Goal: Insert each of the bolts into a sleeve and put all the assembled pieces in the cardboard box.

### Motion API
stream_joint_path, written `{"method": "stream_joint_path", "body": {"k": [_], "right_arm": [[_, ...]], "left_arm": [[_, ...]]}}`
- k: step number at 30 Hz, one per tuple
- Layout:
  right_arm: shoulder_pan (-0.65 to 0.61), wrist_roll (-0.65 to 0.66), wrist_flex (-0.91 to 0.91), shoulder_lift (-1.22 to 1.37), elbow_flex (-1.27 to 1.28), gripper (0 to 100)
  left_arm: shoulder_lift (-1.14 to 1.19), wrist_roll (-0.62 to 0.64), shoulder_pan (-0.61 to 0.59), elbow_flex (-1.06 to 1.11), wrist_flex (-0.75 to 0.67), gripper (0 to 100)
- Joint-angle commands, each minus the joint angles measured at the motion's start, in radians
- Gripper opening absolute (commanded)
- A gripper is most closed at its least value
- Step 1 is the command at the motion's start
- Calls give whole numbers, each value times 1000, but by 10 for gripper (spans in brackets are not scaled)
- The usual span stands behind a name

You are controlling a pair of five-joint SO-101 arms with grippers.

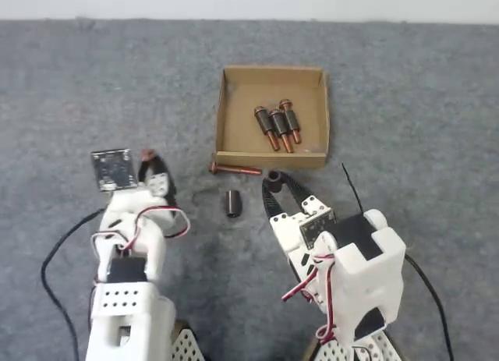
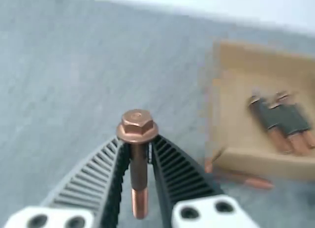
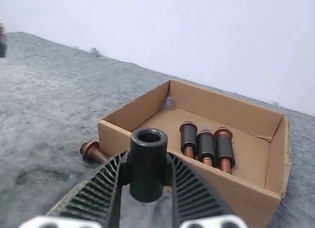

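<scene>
Grey, felt-like matting (image 1: 93,88) covers the table, with a plain white wall (image 3: 197,31) behind it. My left gripper (image 2: 139,145) is closed narrow on a copper bolt (image 2: 139,164). Its ribbed black fingers (image 2: 106,174) pinch the smooth shank just under the flanged hexagonal head, and the threaded tip points back toward my wrist. My right gripper (image 3: 146,170) is clamped the same way around a black sleeve (image 3: 147,161), a short matt tube held upright with its round bore open at the top. I judge these two to be the pair in hand, not yet joined, since my arms sit well apart.

A little nearer to me, a second black sleeve (image 1: 232,203) rests on the matting between my two grippers. Beyond it a second copper bolt (image 1: 234,168) lies close along the box's near wall; I cannot tell whether it touches. Those two would make the last pair.

Farther still, the cardboard box (image 1: 221,115), shallow and open-topped with stiff brown walls, holds three assembled pieces (image 1: 279,127) side by side, each a copper bolt with a dark sleeve round its middle. As I read it, three of five are done and boxed, one is ready for insertion, and one is untouched
</scene>
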Motion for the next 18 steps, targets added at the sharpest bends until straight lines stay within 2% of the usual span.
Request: {"method": "stream_joint_path", "body": {"k": [1, 3, 9, 15, 18], "right_arm": [[-4, 12, -30, -39, 28, 6], [-7, 12, -30, -39, 28, 6], [-8, 12, -30, -39, 28, 6], [-10, 12, -30, -39, 28, 6], [-12, 11, -30, -39, 28, 6]], "left_arm": [[-35, -3, 118, -70, -97, 11], [-29, 18, 149, -125, -97, 11], [-28, 213, 255, -292, -97, 11], [-28, 212, 394, -320, -97, 11], [-26, 123, 454, -320, -95, 11]]}}
